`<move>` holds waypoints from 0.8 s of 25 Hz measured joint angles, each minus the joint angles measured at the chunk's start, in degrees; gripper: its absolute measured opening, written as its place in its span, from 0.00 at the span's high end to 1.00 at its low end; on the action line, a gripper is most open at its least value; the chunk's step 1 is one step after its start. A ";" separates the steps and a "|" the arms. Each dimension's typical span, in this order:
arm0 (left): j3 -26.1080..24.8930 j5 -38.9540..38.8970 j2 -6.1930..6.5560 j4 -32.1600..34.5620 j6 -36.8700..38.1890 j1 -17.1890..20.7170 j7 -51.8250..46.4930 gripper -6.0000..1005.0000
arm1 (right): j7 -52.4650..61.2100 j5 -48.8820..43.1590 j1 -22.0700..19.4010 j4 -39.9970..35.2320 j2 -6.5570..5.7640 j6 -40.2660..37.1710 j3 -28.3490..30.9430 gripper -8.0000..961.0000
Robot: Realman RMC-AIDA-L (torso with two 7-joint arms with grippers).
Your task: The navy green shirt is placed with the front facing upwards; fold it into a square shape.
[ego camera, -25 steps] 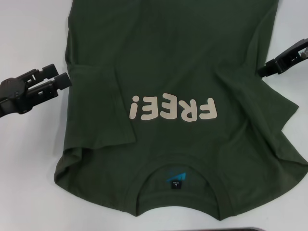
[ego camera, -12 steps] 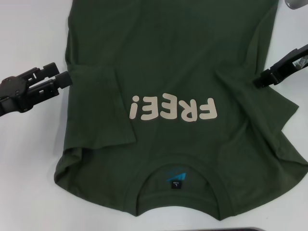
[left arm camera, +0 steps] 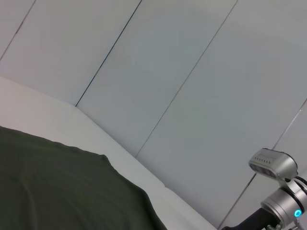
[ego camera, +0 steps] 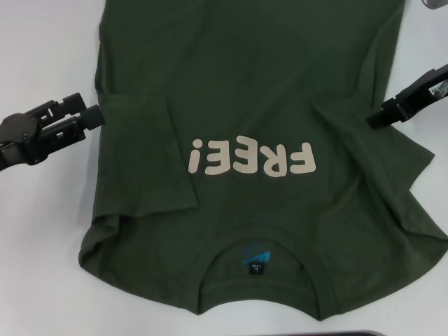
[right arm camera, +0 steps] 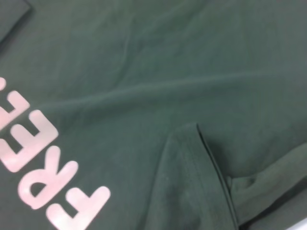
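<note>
Lying front up on the white table [ego camera: 42, 231], navy green shirt [ego camera: 245, 91] unmoved, both sleeves folded inward over the chest. Parted at its left edge, left gripper [ego camera: 89, 115] unchanged. Shifted slightly since a second ago, right gripper [ego camera: 376, 115] over the right sleeve fold; finger state impossible to tell.

Left gripper [ego camera: 94, 115], mid-left of head frame: matte black, two blocky stepped prongs, ribbed housing behind. Right gripper [ego camera: 374, 115], upper right: black, angular, narrower. Left wrist frame, lower right: silver-grey cylindrical joint [left arm camera: 280, 203] with glowing cyan ring light, grey capped module above.
</note>
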 joint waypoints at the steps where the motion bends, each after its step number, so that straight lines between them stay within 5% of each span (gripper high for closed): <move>1: 0.00 0.00 0.00 0.00 0.00 0.00 -0.01 0.22 | 0.10 0.09 0.00 -0.01 -0.12 -0.28 0.11 0.64; 4: 0.00 0.00 0.00 0.00 -0.02 -0.05 -0.01 0.22 | 0.24 -1.03 0.00 -0.02 -0.01 -0.15 -0.10 0.63; 14: 0.00 0.00 0.00 0.00 -0.21 -0.25 0.01 0.22 | -1.64 -5.13 0.19 -0.14 2.05 3.44 -0.94 0.19; 20: -0.01 0.00 -0.01 0.00 -0.91 -0.20 0.02 0.22 | -2.06 -4.69 0.69 0.17 2.09 3.14 -0.91 0.20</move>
